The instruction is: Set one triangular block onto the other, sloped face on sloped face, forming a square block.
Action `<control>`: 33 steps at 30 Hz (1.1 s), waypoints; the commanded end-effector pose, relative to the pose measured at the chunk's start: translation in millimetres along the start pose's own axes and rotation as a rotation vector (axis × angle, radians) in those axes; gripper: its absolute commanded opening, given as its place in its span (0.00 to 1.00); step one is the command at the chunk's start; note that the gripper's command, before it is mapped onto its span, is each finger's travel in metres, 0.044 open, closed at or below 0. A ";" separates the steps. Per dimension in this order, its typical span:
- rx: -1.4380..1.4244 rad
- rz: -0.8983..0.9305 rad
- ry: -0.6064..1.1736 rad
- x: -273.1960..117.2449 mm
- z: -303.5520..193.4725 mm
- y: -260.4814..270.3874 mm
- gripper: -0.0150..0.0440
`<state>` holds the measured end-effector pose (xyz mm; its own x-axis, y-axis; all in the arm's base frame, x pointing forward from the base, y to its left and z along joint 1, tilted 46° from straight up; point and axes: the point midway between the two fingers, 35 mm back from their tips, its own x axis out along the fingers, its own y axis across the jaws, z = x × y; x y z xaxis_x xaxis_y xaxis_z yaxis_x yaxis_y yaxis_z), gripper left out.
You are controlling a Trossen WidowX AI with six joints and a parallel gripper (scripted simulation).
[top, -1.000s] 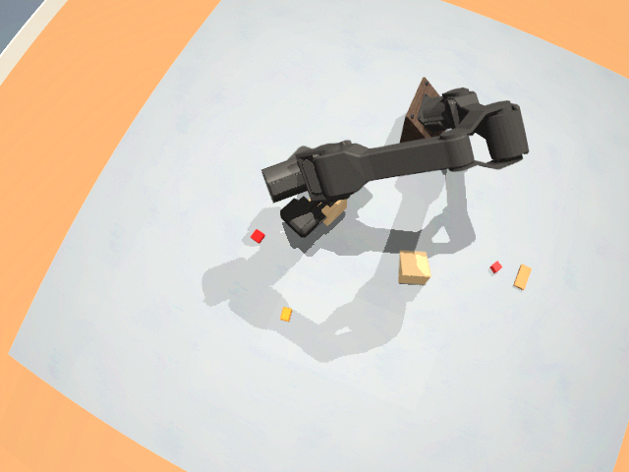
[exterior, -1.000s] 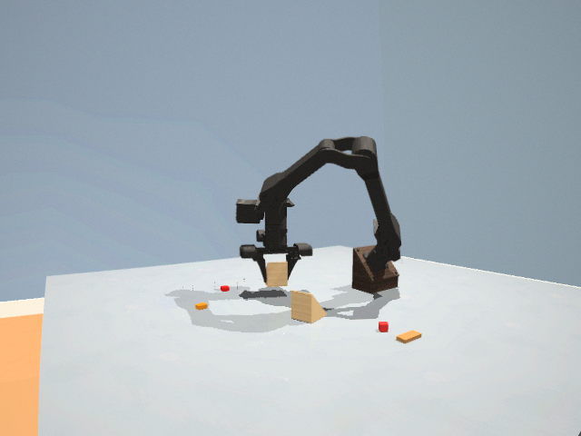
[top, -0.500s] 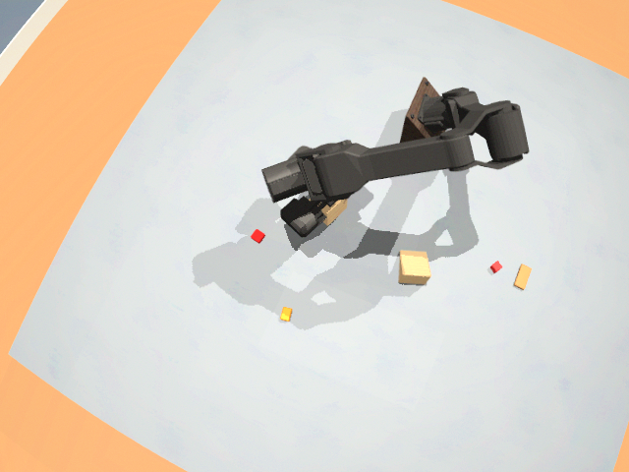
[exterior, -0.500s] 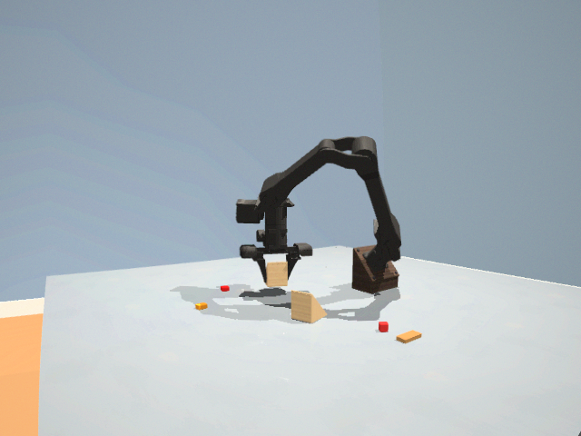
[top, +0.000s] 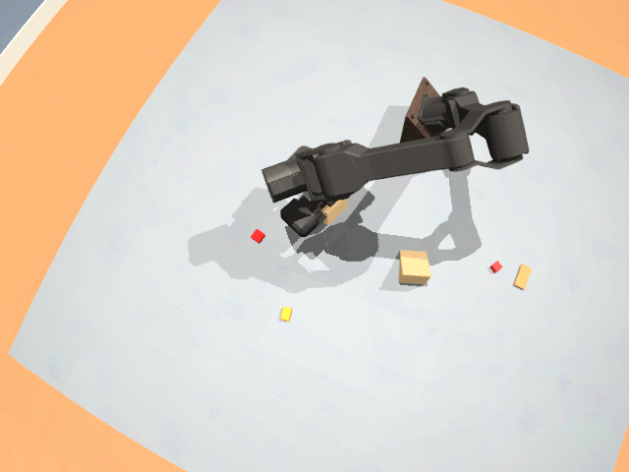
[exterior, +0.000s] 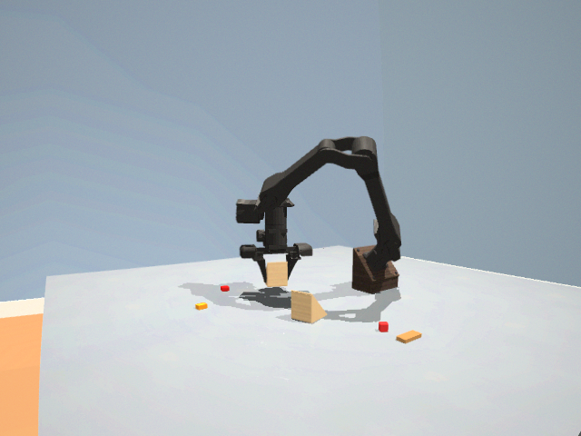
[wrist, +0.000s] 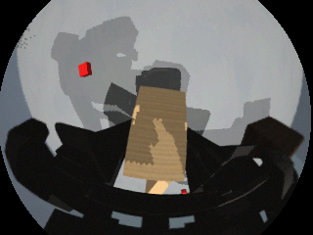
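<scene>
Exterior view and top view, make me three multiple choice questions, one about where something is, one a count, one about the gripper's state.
1. Where is the free triangular block?
A. On the table, apart from the gripper
B. Against the arm's base
C. On the orange slab

2. How many small red cubes lie on the table?
A. One
B. Two
C. Four

3. What is the gripper doing?
A. Open, holding nothing
B. Shut on nothing
C. Shut on the other triangular block, above the table

Answers: 1 A, it sits alone on its flat face. 2 B, one near the gripper, one by the orange slab. 3 C, the block hangs between the fingers.
</scene>
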<state>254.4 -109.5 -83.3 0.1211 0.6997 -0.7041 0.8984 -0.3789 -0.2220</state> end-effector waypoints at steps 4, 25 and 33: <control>0.004 -0.003 -0.005 -0.1 0.7 -0.5 0.25; 0.000 0.000 0.000 3.6 0.0 0.1 0.25; -0.002 -0.001 0.000 16.8 -0.1 0.1 0.25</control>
<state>258.0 -102.6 -92.4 0.1201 0.6943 -0.7096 0.9023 -0.3744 -0.2136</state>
